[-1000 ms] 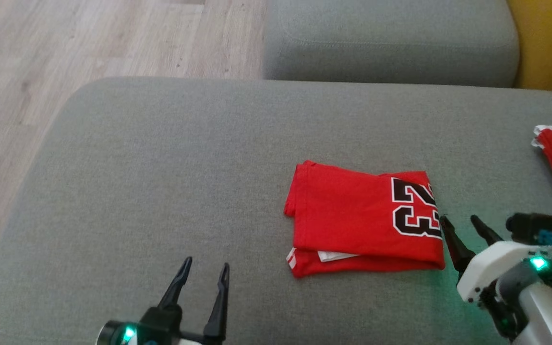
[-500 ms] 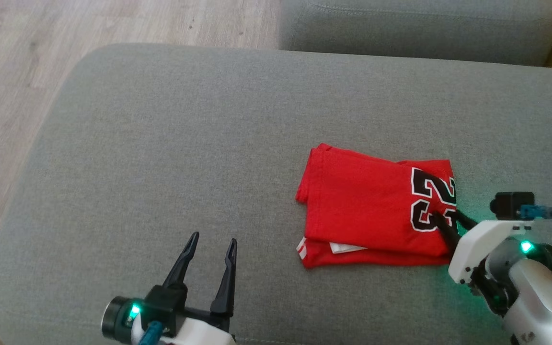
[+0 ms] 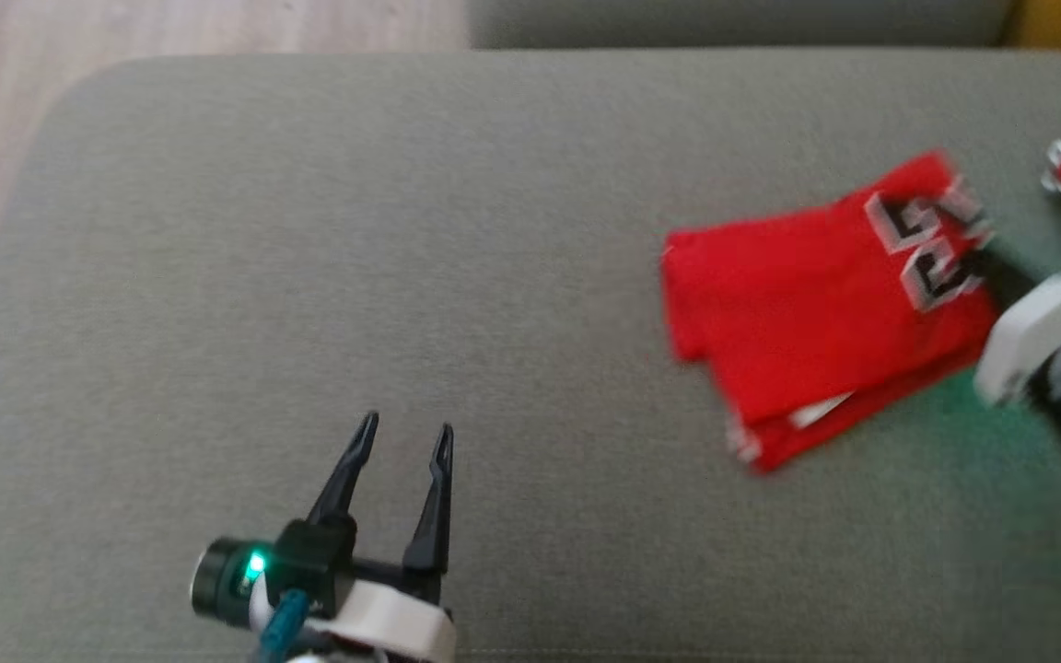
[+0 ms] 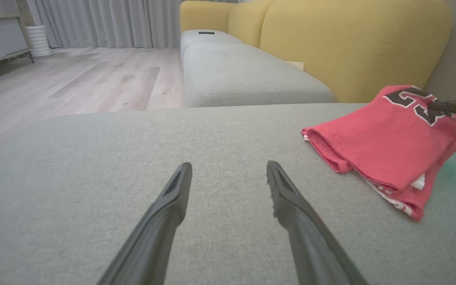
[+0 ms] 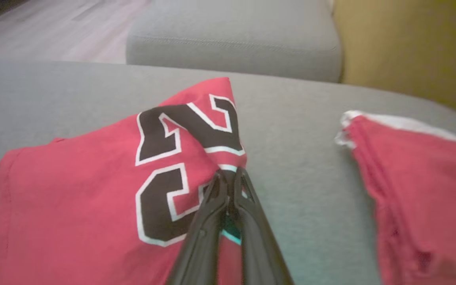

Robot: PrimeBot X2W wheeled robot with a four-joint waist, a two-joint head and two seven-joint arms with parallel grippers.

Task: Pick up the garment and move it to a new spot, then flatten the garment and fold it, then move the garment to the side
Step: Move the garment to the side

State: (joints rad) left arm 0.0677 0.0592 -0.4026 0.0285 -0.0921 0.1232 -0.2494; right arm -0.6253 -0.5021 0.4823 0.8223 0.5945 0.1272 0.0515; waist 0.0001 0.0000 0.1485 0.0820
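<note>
The right gripper (image 5: pixel 230 172) is pinched shut on the numbered edge of the folded red jersey (image 5: pixel 73 198), its two dark fingers meeting on the cloth just under the black "23". The edge rides up at the grip while the rest of the jersey trails away to the gripper's left on the grey cushion (image 3: pixel 309 230). Close on the gripper's other side lies a second red garment (image 5: pixel 418 178) with a white border, apart from the jersey by a strip of bare cushion. Beyond the fingertips sit another grey seat (image 5: pixel 232 35) and a yellow backrest (image 5: pixel 402 47). Nothing lies between the fingers and the jersey. The left gripper (image 3: pixel 406 425) hovers wide open and holds nothing, with the jersey well off to its right. A second ago the right gripper stood open just off the numbered edge and the jersey lay square to the cushion's edge. Now the fingers are closed on it, the jersey sits slewed with its numbered corner nearer the second garment, and the head view itself has shifted.
</note>
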